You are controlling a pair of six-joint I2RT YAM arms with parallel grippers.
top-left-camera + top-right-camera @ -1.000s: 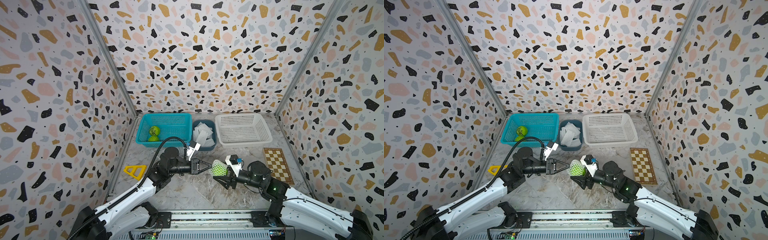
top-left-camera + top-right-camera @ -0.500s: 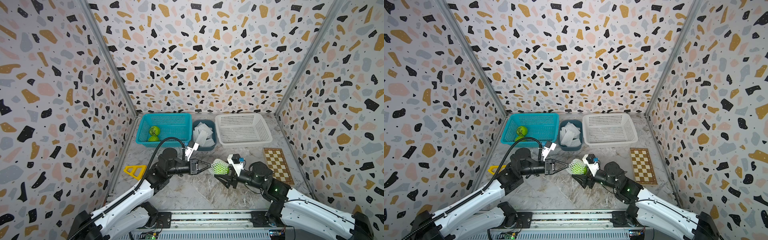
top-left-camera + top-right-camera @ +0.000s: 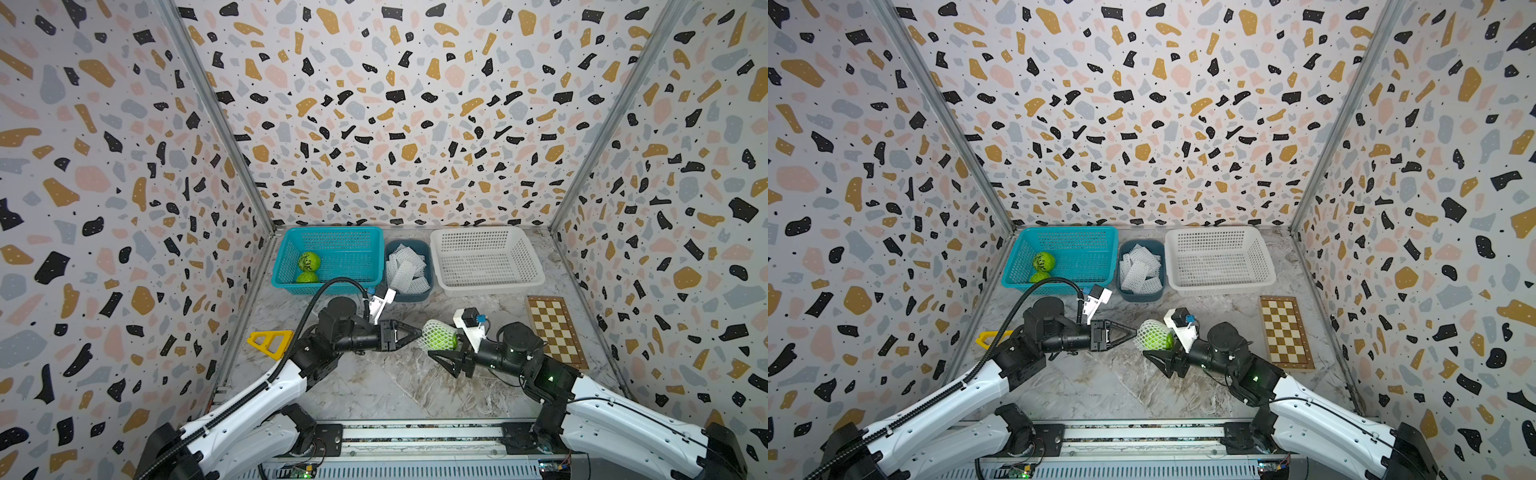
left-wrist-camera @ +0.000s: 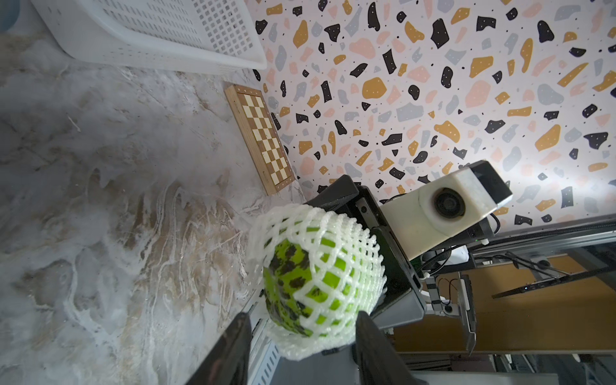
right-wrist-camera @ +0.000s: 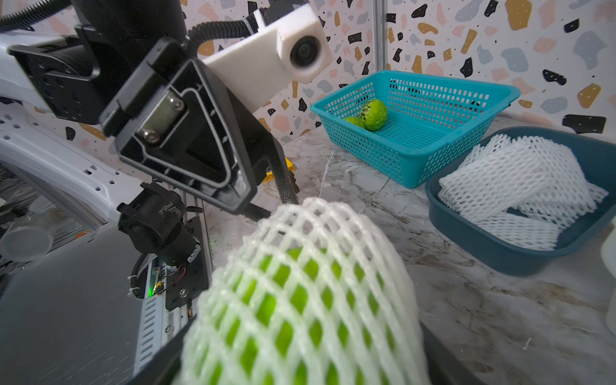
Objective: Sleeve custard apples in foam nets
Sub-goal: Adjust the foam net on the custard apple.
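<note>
Custard apple (image 3: 446, 343) sleeved, clamped in right tool (image 3: 441, 347), near net tub (image 3: 409, 293); left tool (image 3: 417, 332) newly parted, foam net (image 3: 431, 330) released; first sleeving looks done.

You have a bright green custard apple (image 4: 289, 283), dark-blotched, under a white diamond-mesh foam net (image 4: 336, 233); teal basket (image 3: 332, 229), white perforated basket (image 3: 478, 230), brown-and-cream checked chessboard (image 3: 555, 330), grey-veined marble desk (image 3: 374, 386).

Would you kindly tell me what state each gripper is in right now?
Left gripper: open, gripping nothing.
Right gripper: closed on the custard apple in its foam net.
</note>
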